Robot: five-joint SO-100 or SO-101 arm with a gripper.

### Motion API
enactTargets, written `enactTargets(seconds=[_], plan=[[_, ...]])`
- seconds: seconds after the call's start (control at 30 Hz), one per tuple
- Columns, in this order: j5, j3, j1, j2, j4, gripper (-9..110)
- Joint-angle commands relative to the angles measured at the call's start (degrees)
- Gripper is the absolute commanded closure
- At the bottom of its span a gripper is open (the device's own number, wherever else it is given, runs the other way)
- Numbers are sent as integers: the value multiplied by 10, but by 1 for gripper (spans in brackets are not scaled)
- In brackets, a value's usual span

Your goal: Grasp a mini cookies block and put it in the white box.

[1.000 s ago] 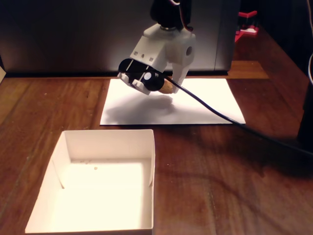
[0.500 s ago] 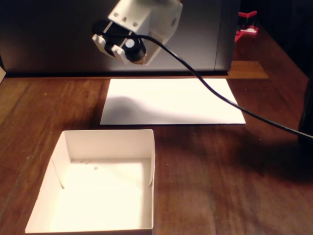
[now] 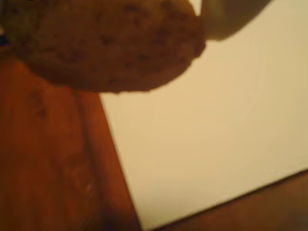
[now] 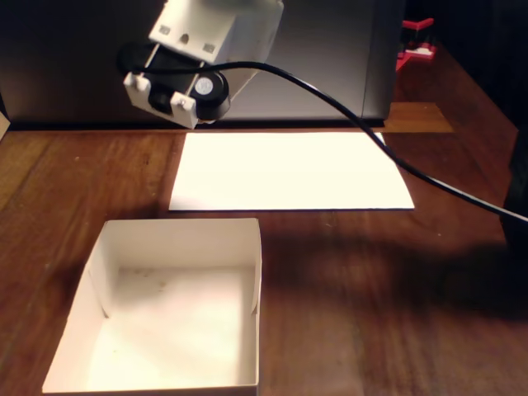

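Observation:
The mini cookies block (image 3: 106, 43), golden-brown with dark specks, fills the top left of the wrist view, blurred and very close. It hangs in the air over the wooden table by the left edge of a white paper sheet (image 3: 216, 134). In the fixed view my gripper (image 4: 202, 115) is raised at the upper left, above the far left corner of the sheet. Its fingers and the cookie are hidden behind the white wrist housing and black camera. The gripper is shut on the cookie. The white box (image 4: 257, 264) stands open at the near left, below and in front of the gripper.
The flat white paper sheet (image 4: 289, 169) lies behind the box. A black cable (image 4: 371, 140) runs from the wrist across the sheet to the right edge. A dark panel (image 4: 74, 58) closes the back, with a red object (image 4: 417, 41) at the far right.
The gripper has risen off the paper sheet with the cookie and swung left and higher. It now hangs over the sheet's left far corner, and its shadow falls on the box.

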Motion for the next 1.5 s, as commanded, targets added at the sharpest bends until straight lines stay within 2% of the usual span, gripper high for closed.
enactTargets(seconds=[0.0,0.43,0.83,1.47], plan=[[-8,-79,-38,116,2,82],[-1,-84,-142,131,9,82],[27,-85,-219,76,9,82],[74,-88,-229,-54,-22,82]])
